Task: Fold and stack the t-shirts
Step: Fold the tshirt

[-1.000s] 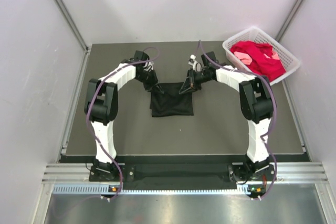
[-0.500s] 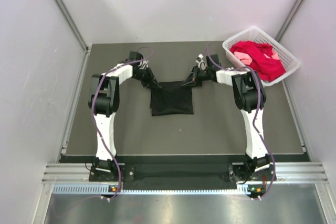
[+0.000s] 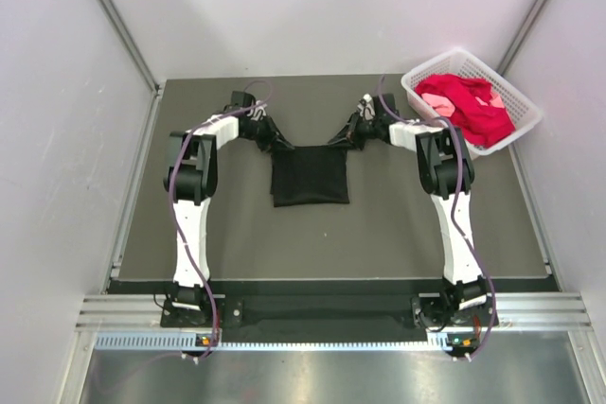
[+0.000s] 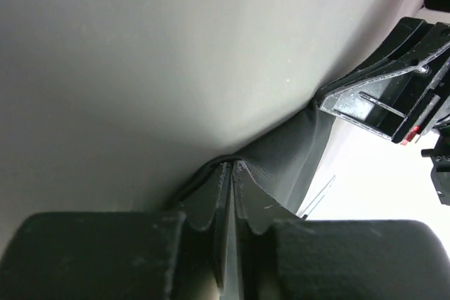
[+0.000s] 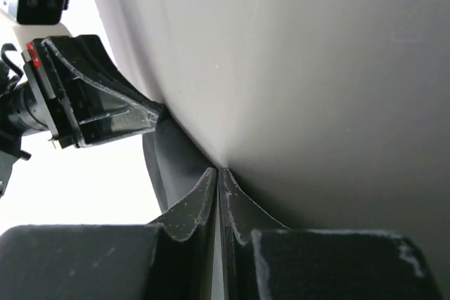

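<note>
On the dark grey counter [image 3: 189,224], the large plain black fabric t-shirt [image 3: 311,177] lies centred, its far corners pinched by the closed left tool [image 3: 281,145] and right tool [image 3: 338,140]. A fold is judged under way; both corners must next be let go in place.

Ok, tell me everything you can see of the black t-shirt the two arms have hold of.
The black t-shirt is plain, soft, matte fabric. From above it shows as a roughly square dark panel with no sleeves visible, so it looks partly folded. It is over the middle of the table, between the arms. Its far edge is stretched straight: the left gripper pinches one corner and the right gripper the other. Its near part rests on the table.
</note>
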### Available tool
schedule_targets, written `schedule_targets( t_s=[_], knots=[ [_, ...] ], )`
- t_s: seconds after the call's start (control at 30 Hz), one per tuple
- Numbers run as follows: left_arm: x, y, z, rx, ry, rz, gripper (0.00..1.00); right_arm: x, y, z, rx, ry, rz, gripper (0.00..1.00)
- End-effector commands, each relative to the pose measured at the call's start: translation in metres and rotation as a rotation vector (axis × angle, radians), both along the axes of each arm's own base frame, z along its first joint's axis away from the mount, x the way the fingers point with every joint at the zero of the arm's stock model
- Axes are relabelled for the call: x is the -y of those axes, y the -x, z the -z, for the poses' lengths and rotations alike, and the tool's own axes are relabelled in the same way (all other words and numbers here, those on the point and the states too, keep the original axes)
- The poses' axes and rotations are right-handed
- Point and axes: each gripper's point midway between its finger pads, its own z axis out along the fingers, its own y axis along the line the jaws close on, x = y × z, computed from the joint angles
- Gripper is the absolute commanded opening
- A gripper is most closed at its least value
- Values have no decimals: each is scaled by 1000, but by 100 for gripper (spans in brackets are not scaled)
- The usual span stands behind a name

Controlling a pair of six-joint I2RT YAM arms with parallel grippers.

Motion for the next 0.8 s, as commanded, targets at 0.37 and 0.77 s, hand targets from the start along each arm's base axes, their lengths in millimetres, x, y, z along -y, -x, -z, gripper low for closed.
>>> schedule_targets(
  t_s=[0.37, 0.77],
  knots=[
    [-60, -11, -75, 215, -349, -8, 58, 28, -35, -63, 188, 231, -34, 11],
    [-70, 62, -65, 152, -378, 60, 94, 72, 14, -159, 351, 436, -33, 21]
  ],
)
